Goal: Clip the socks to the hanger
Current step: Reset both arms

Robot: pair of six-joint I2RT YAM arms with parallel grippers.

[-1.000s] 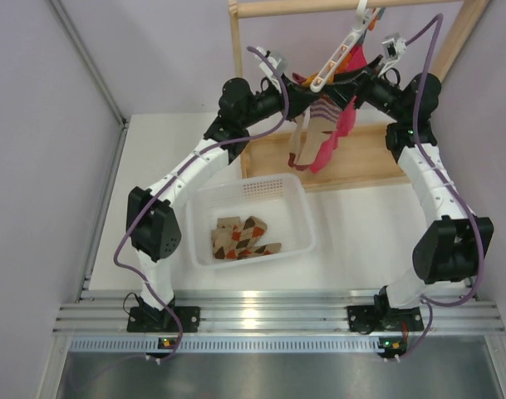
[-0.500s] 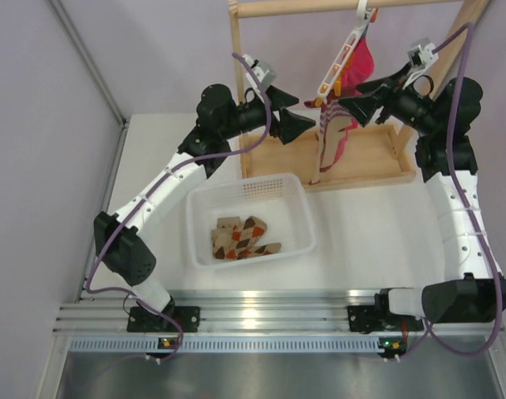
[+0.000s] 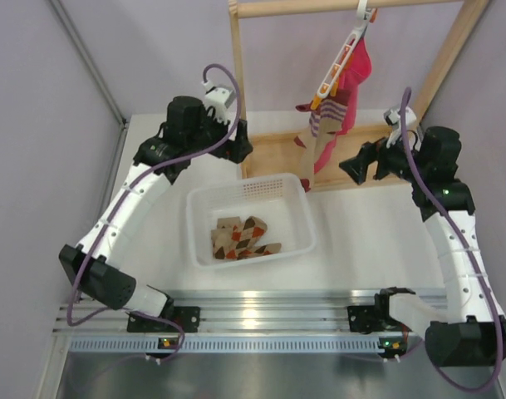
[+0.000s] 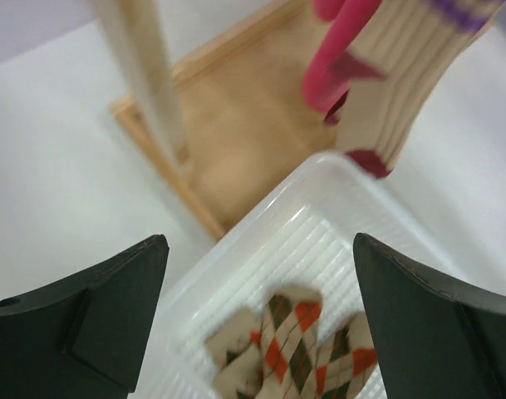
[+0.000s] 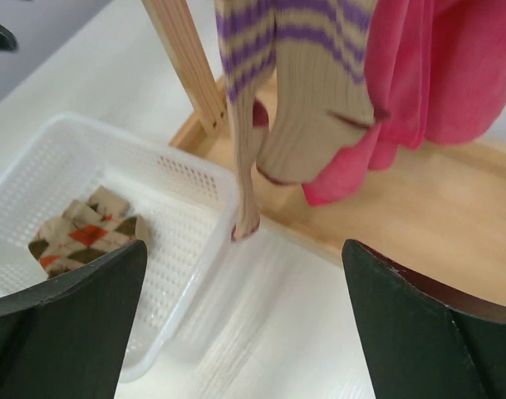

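I note left gripper (image 3: 243,143) and right gripper (image 3: 354,166) now withdrawn either side of the hanger (image 3: 340,62), both spread and empty; striped socks (image 3: 327,125) hang from it unaided, argyle socks (image 3: 243,237) wait in the basket (image 3: 204,199) below it.

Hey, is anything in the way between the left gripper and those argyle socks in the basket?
Nothing visible covers them. The argyle socks lie exposed in the open-topped basket, and the open left gripper looks down over its far rim. The rack's wooden post stands just to the side, outside that path.
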